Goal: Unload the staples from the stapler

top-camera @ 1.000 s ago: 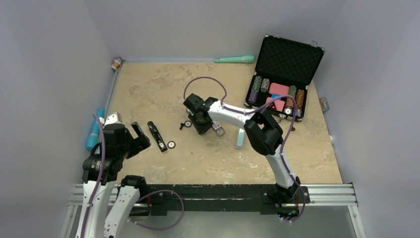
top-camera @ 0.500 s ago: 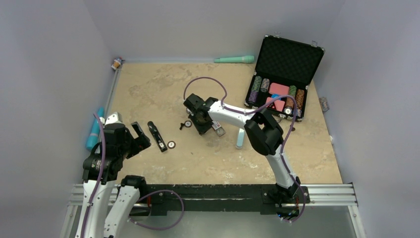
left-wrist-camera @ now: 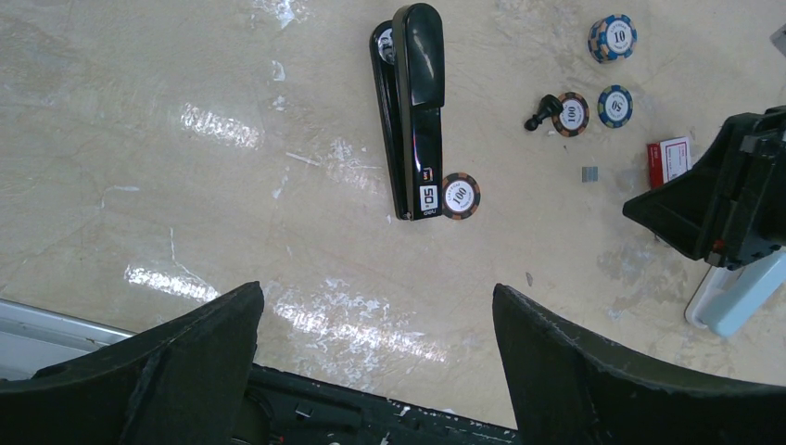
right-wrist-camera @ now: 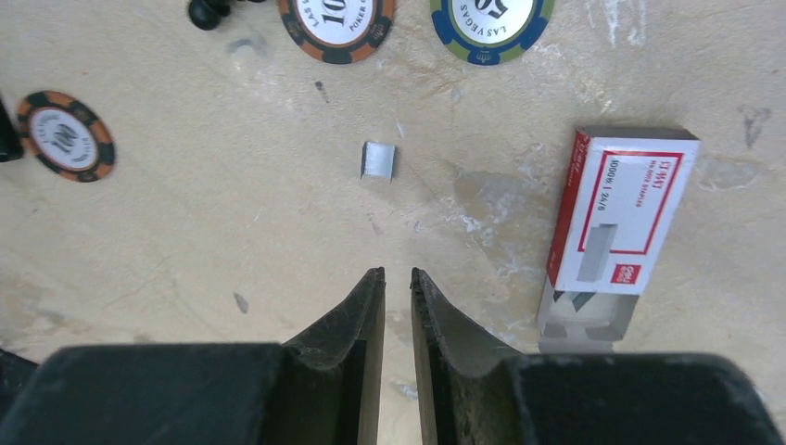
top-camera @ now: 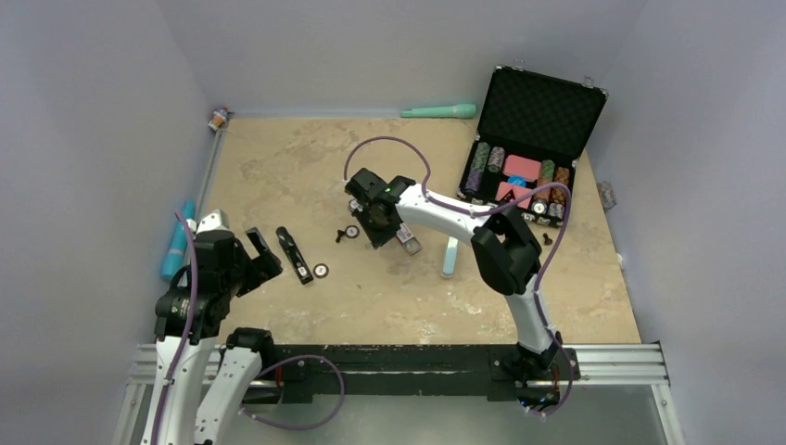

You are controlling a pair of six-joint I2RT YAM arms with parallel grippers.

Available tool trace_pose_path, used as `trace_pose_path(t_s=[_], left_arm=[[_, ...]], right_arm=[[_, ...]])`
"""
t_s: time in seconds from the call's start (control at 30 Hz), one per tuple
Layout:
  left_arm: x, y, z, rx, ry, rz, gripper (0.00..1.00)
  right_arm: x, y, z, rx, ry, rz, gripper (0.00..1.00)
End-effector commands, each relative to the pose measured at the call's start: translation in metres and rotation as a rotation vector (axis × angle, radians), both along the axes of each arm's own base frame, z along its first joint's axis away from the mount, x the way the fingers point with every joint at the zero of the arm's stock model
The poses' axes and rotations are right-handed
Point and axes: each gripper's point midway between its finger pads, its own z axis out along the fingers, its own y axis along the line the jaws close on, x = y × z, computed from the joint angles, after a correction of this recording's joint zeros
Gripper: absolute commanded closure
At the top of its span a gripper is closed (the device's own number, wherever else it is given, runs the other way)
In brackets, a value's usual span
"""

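**Staple strip lies loose on the table, stapler well to its left**

We see the stapler (top-camera: pixel 294 254) lying on the tan table (top-camera: pixel 278 158) just ahead of the left gripper (top-camera: pixel 262 255). It touches neither gripper. From the left wrist, the stapler (left-wrist-camera: pixel 414 111) runs lengthwise away from the camera, with its two long black parts close together side by side. An orange 100 chip (left-wrist-camera: pixel 461 196) touches its near end. The left gripper (left-wrist-camera: pixel 375 289) hangs above the table with its fingers spread wide and nothing between them.

The staples (right-wrist-camera: pixel 377 160) show as a short silvery strip lying flat on the table, just ahead of the right gripper (right-wrist-camera: pixel 397 276) and apart from it. That gripper's fingers are nearly together, with only a thin slit between them, and they hold nothing. The red-and-white staple box (right-wrist-camera: pixel 616 227) lies to the right of the strip, its near end open. A second orange chip (right-wrist-camera: pixel 335 20) and a blue-rimmed 50 chip (right-wrist-camera: pixel 491 20) lie beyond the strip.

From the left wrist, the staples (left-wrist-camera: pixel 590 173) sit well to the right of the stapler, near the box (left-wrist-camera: pixel 669 158). In the top view the right gripper (top-camera: pixel 375 224) hovers near the middle of the table, with the light-blue bar (top-camera: pixel 450 257) lying to its right.
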Motion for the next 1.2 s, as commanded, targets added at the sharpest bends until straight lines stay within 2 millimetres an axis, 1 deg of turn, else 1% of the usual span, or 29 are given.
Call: trace_pose_path(t_s=[0.0,0.13,0.23,0.3,0.37,0.4,0.43,0.5,0.53,0.57,0.6,0.7,0.93,1.17], left_arm=[[0.004,0.000,0.002,-0.009,-0.011,0.012,0.03],[0.003,0.000,0.002,-0.011,-0.009,0.009,0.03],[0.003,-0.001,0.002,-0.016,-0.009,0.009,0.03],[0.003,-0.002,0.001,-0.017,-0.007,0.007,0.03],[0.003,-0.002,0.001,-0.017,-0.005,0.006,0.03],[0.003,-0.002,0.001,-0.017,-0.005,0.005,0.03],[0.003,-0.002,0.001,-0.017,-0.005,0.006,0.03],[0.003,-0.002,0.001,-0.016,-0.006,0.006,0.03],[0.002,-0.002,0.001,-0.016,-0.006,0.007,0.03],[0.002,-0.002,0.001,-0.016,-0.005,0.006,0.03],[0.002,-0.002,0.001,-0.017,-0.008,0.007,0.03],[0.003,-0.002,0.001,-0.016,-0.007,0.006,0.03],[0.003,-0.002,0.001,-0.016,-0.006,0.007,0.03],[0.003,-0.002,0.002,-0.016,-0.010,0.008,0.03]], right_arm=[[0.003,0.008,0.053,0.098,-0.063,-0.019,0.80],[0.002,0.003,0.058,0.093,-0.073,-0.030,0.80],[0.001,0.004,0.060,0.101,-0.074,-0.030,0.78],[0.004,0.008,0.060,0.107,-0.076,-0.029,0.73],[0.009,0.012,0.060,0.107,-0.084,-0.032,0.62],[0.011,0.014,0.057,0.105,-0.085,-0.032,0.59],[0.013,0.015,0.054,0.099,-0.084,-0.033,0.58],[0.016,0.017,0.040,0.075,-0.070,-0.032,0.57],[0.002,-0.001,0.218,0.376,-0.317,-0.036,0.57],[0.019,0.019,0.053,0.091,-0.096,-0.040,0.57],[0.019,0.019,0.030,0.053,-0.066,-0.043,0.57],[0.023,0.019,0.022,0.034,-0.070,-0.052,0.56],[0.025,0.020,0.004,0.000,-0.062,-0.056,0.55],[0.028,0.026,0.001,0.000,-0.064,-0.049,0.53]])
